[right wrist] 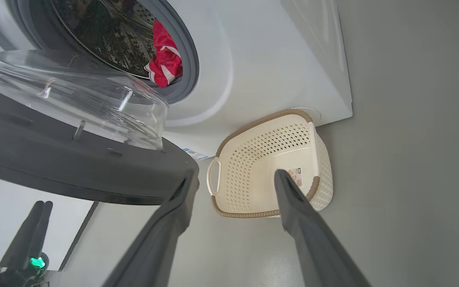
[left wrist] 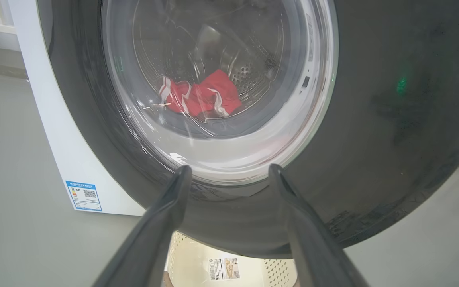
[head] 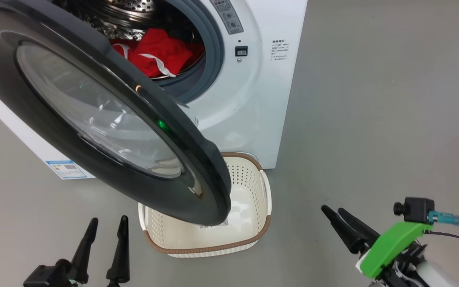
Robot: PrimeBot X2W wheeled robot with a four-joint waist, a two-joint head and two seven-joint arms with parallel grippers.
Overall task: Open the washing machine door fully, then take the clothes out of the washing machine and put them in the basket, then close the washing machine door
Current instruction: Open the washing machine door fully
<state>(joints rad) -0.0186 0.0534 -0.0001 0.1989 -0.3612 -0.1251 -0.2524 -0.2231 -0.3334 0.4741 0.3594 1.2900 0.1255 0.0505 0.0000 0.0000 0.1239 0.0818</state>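
Grey floor (head: 393, 119) under half-swung washing machine door (head: 94, 111) (clothes (head: 157, 52) inside), left gripper (head: 109, 218) and right gripper (head: 332, 208) fingers apart, empty.

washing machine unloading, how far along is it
Done: the door is unlatched and swung out, though it hangs over the basket, so it may need to go wider. In hand: nothing; the left gripper and right gripper are open, empty. Left: the clothes lie in the washing machine, the basket is empty, the door needs to stay open.
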